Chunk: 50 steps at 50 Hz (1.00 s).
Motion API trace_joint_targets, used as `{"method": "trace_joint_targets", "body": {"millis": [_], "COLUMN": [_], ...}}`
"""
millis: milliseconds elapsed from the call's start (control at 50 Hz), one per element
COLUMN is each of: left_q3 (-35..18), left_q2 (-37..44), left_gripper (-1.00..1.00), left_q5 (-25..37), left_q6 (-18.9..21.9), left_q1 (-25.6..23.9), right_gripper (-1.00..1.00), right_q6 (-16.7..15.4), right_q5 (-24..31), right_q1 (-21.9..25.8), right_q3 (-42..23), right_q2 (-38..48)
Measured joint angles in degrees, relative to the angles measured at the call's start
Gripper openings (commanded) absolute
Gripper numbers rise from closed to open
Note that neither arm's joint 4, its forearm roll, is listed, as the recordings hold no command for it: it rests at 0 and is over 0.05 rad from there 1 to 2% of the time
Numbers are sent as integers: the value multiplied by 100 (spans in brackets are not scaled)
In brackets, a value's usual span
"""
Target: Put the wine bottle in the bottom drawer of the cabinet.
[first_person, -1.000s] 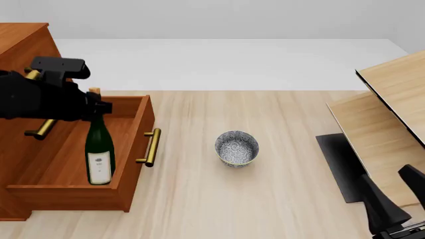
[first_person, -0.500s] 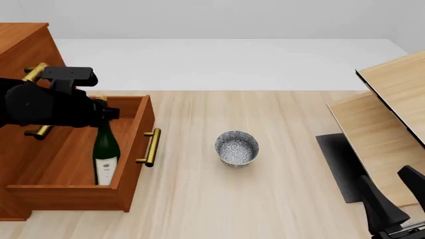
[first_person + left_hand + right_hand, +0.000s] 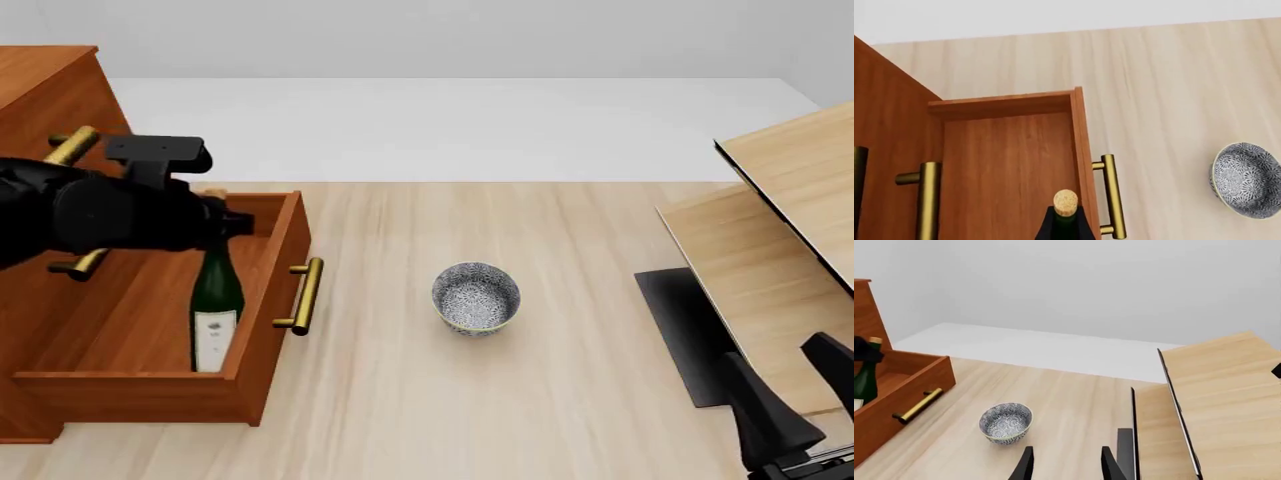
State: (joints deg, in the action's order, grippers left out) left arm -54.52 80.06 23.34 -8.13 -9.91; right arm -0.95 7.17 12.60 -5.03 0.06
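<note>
- The wine bottle (image 3: 215,305) stands inside the pulled-out bottom drawer (image 3: 94,330), close against its front panel, leaning a little, white label facing the camera.
- The left gripper (image 3: 214,222) sits right at the bottle's neck, with the black arm stretching in across the cabinet (image 3: 40,90); the arm's bulk hides the fingers in the front view, so I cannot tell there whether they pinch the neck or stand spread.
- Over on the left wrist view, the tan cork pokes up from the dark neck (image 3: 1065,210), with the drawer floor (image 3: 1004,170) behind it and the black fingers showing on both sides of the neck.
- The drawer's brass handle (image 3: 306,296) juts out toward the table's middle; two more brass handles (image 3: 74,145) show on the cabinet above, partly behind the arm.
- The grey speckled bowl (image 3: 475,297) sits upright on the light-wood table (image 3: 561,400), well apart from the drawer front.
- The right gripper (image 3: 1066,464) hangs low on the right side of the table, fingers spread with clear space between them, holding nothing.
- Pale wooden furniture (image 3: 787,220) fills the right edge, a dark slab (image 3: 681,330) lying beside its base.
- From the right wrist view the bottle (image 3: 866,374) rises above the drawer's side wall, far from that gripper.
</note>
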Motion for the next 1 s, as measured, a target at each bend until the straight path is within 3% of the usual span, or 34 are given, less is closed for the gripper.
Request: {"method": "trace_joint_targets", "body": {"millis": [540,1000], "left_q3": [-121,-126], "left_q2": [690,982], "left_gripper": [-100,-100], "left_q5": [-566,-890], "left_q6": [-319,-272], "left_q1": [-136,-89], "right_gripper": [100,100], "right_q6": [-64,-78], "right_q5": [117,185], "right_q1": [-77,-106], "right_q3": [-80,-114], "right_q2": [8,3]}}
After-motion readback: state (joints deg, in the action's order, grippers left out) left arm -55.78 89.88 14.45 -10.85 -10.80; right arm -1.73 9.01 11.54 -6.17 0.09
